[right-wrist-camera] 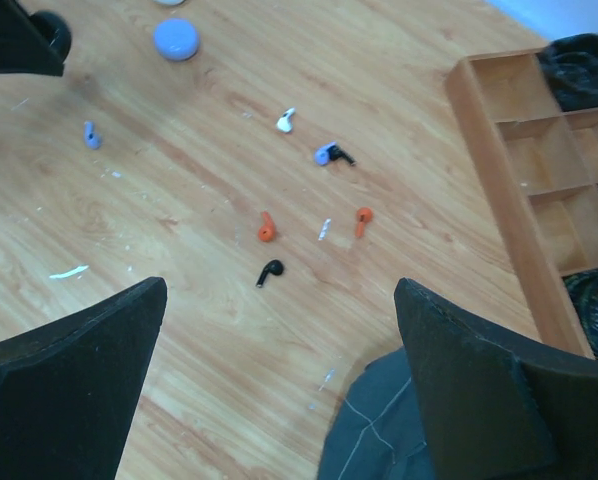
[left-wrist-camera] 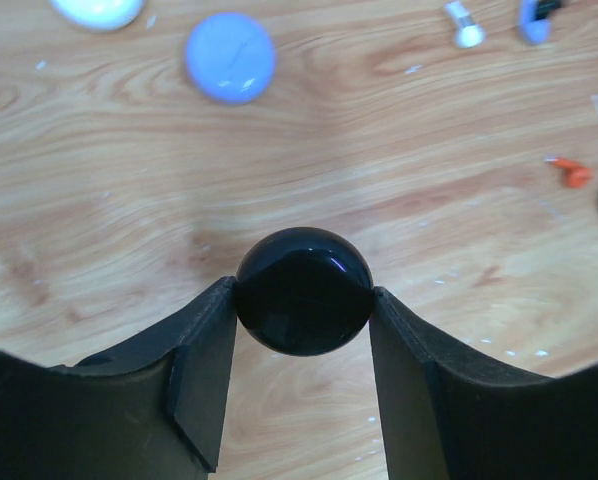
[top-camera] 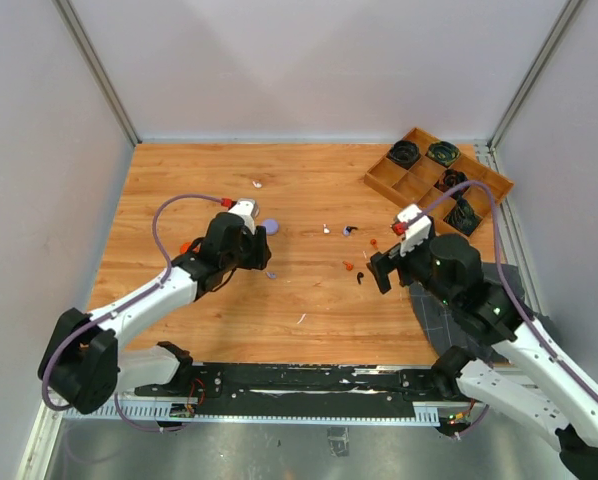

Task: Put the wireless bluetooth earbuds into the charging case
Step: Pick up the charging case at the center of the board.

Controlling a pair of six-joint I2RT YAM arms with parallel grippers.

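Glossy black and round, the puck (left-wrist-camera: 302,290) sat clenched between the left fingers (left-wrist-camera: 204,350), one pad against each flank, low over the wooden surface (left-wrist-camera: 99,200). It did not touch the wood. I took it for a charging case. It was probably gripped by its sides so that its top was left free and it could not skate off when a bud was pressed in. The left wrist view did not show whether its lid was up.

The right fingers (right-wrist-camera: 89,370) were spread wide and held nothing, poised above the loose earbuds (right-wrist-camera: 270,271), presumably because that arm was to do the picking. The buds lay scattered on the surface between the arms, well apart from the black puck:
- a black one nearest the right fingers
- two orange ones just beyond it
- a white one further on, and near it a pale purple one touching another black one
- a second pale purple bud off alone, nearer the left arm

None was in a case yet. By colour, the near black bud looked the likeliest match, and it would call for a narrow pinch on its stem.

A pale blue puck (left-wrist-camera: 230,57) lay beyond the held one. The wooden tray (top-camera: 379,185) of coiled bundles (top-camera: 404,153) stood in the far right corner, seemingly out of the job.
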